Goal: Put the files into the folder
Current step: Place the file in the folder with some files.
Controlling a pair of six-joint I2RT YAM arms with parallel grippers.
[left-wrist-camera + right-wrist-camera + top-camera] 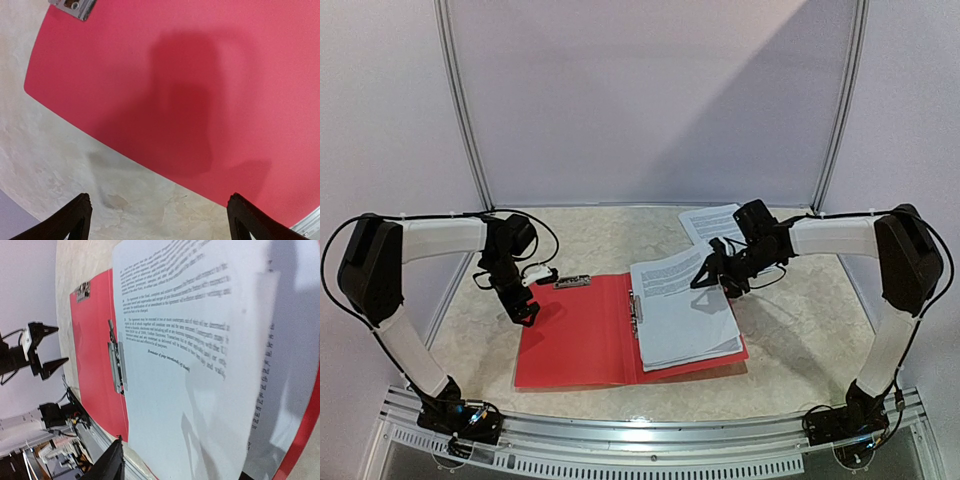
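Right pincer (713, 272) at the one o'clock corner of the papers (685, 315), grip unclear, left pincer (159, 202) gaping empty; they look light and floppy, so pinch an edge

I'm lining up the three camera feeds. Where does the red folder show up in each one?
Top view: the folder lies open at the table's centre, between the arms.
Left wrist view: the folder fills the upper right.
Right wrist view: the folder is a red strip on the left, with the sheets covering the rest.
Shared landmark: the small metal clip on the cover's far edge.
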